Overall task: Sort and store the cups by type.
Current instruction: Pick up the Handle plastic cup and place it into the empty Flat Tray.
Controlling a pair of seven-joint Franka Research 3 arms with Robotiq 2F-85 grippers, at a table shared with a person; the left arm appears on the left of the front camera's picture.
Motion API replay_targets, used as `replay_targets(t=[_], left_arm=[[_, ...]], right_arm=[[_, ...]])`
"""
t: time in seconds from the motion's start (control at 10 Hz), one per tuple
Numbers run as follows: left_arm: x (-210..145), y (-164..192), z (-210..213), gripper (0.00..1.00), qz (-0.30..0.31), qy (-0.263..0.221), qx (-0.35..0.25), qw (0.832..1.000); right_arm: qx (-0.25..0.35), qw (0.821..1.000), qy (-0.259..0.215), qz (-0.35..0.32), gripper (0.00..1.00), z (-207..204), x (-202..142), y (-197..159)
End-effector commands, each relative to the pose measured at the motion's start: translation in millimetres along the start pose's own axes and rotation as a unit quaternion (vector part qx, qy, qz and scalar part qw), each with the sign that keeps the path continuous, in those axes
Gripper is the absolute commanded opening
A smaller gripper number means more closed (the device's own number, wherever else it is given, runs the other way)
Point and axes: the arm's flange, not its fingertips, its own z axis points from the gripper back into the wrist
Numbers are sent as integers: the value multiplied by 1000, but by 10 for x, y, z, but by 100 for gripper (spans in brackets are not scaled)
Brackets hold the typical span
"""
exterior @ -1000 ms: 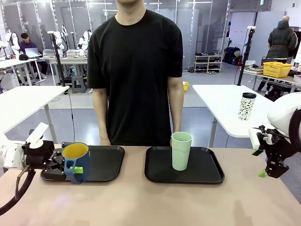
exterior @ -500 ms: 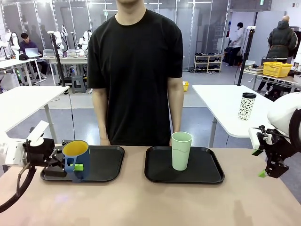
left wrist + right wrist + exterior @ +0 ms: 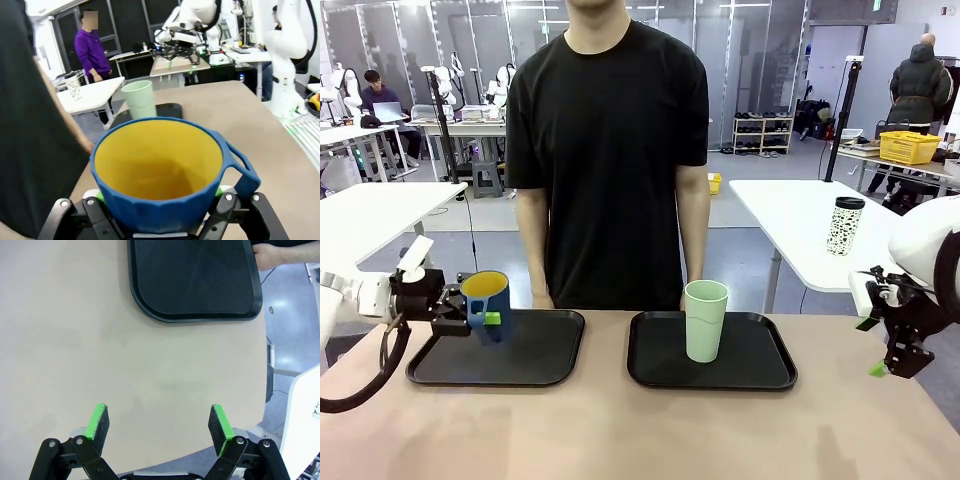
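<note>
My left gripper (image 3: 483, 318) is shut on the dark-blue mug (image 3: 486, 304) with the yellow inside, holding it in the air above the left black tray (image 3: 535, 358). In the left wrist view the mug (image 3: 160, 175) sits between the fingers, its handle to the right. The tall pale-green tumbler (image 3: 705, 320) stands upright on the right black tray (image 3: 760, 365), and appears farther off as the tumbler (image 3: 139, 99) in the left wrist view. My right gripper (image 3: 872, 345) hangs open at the table's right edge; its pads (image 3: 98, 421) are spread over bare tabletop.
A person in a black shirt stands at the far side, one hand (image 3: 270, 255) by the right tray's edge (image 3: 200, 317). A white speckled tumbler with a black lid (image 3: 845, 225) stands on another table behind. The near tabletop is bare.
My left gripper has carried the blue mug, already held in the air, level toward the back of the left tray. The right arm and the green tumbler have not moved.
</note>
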Motion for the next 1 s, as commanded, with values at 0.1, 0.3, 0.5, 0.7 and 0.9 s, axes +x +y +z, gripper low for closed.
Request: replay_targets(t=[0.1, 0.3, 0.5, 0.7, 0.9], left_arm=[[-98, 388, 103, 75, 1, -33, -7, 999], [-215, 464, 127, 75, 11, -43, -12, 999], [-312, 482, 156, 75, 24, -48, -7, 999], [-451, 507, 201, 75, 22, -38, -7, 999], [-623, 519, 256, 75, 23, -28, 0, 999]], right_arm=[[-3, 1000, 4, 0, 100, 8, -5, 6], [-3, 1000, 4, 0, 100, 8, -5, 6], [-3, 1000, 4, 0, 100, 8, -5, 6], [-3, 1000, 4, 0, 100, 8, -5, 6], [-3, 1000, 4, 0, 100, 8, -5, 6]])
